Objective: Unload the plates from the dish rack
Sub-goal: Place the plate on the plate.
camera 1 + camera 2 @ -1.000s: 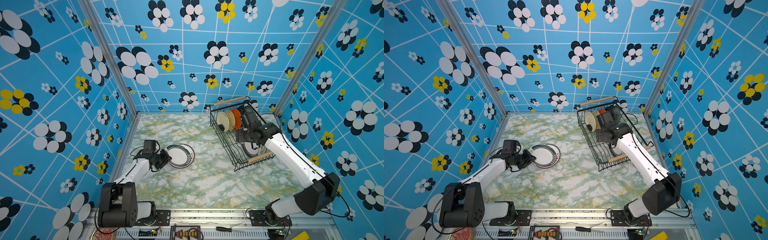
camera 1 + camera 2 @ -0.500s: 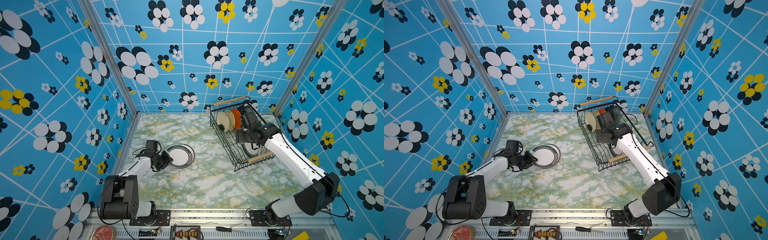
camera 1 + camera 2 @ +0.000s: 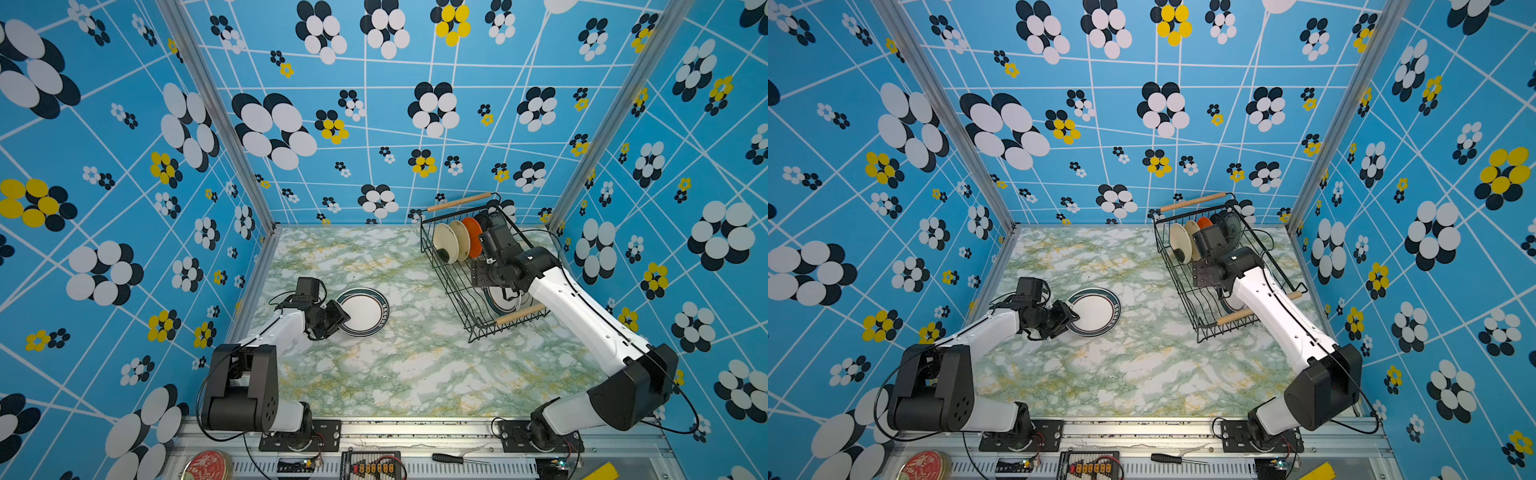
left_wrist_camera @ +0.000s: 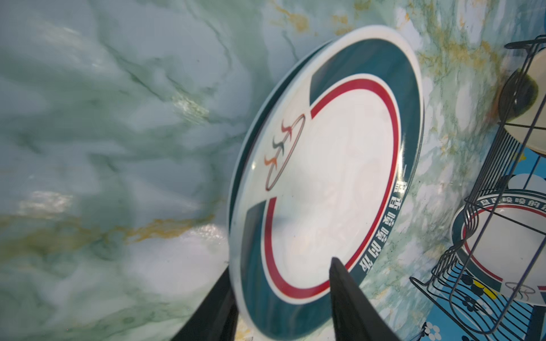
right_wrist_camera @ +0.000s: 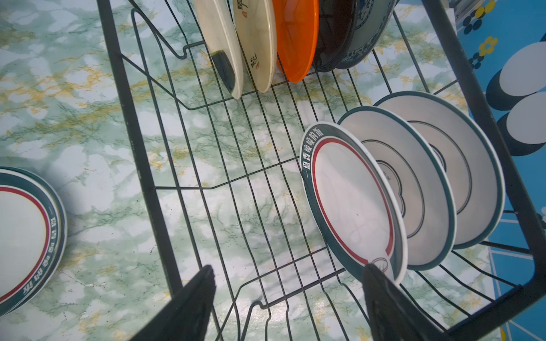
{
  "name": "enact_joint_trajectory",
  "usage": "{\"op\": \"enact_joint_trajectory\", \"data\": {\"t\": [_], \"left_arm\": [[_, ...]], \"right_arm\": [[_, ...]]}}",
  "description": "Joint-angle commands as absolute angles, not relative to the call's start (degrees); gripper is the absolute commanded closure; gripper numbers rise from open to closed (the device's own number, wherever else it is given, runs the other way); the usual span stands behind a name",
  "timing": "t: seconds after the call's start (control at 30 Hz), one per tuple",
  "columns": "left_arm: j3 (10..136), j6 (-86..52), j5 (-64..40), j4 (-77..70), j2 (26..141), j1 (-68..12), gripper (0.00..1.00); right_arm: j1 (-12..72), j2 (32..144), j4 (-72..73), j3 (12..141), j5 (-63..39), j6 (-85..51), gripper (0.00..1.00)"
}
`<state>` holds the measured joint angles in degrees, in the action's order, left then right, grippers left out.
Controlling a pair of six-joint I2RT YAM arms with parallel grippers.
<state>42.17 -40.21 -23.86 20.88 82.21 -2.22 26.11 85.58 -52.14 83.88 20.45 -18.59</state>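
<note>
Beneath right arm (image 3: 582, 320), three plates (image 5: 354, 206), seemingly leaning

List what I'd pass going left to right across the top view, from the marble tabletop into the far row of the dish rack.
left gripper → teal-rimmed plate lying flat → cream plate with a dark spot → second cream plate → orange plate

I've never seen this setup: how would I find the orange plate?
Look for the black wire dish rack at the far right of the marble table. In its row of small plates standing on edge, the orange plate sits in the middle, between a cream plate and a black plate; it alone is brightly coloured.
</note>
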Motion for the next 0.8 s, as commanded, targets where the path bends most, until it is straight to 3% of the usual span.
{"op": "enact_joint_trajectory", "data": {"t": [0.0, 0.37, 0.73, 0.77], "left_arm": [[44.88, -38.27, -21.86, 24.48, 83.7, -3.31, 0.44], [47.64, -36.68, -19.51, 28.3, 85.05, -3.98, 0.32], [49.07, -32.41, -16.87, 31.9, 73.99, -3.65, 0.24], [49.36, -32.23, -16.87, 31.93, 73.15, -3.64, 0.15]], "right_arm": [[25.75, 84.68, -53.26, 82.89, 19.86, -17.74, 0.19], [25.32, 84.81, -53.44, 82.31, 19.69, -17.16, 0.19], [21.32, 85.33, -55.5, 82.63, 19.36, -15.2, 0.2], [20.63, 85.41, -55.27, 82.38, 19.41, -14.46, 0.2]]}}
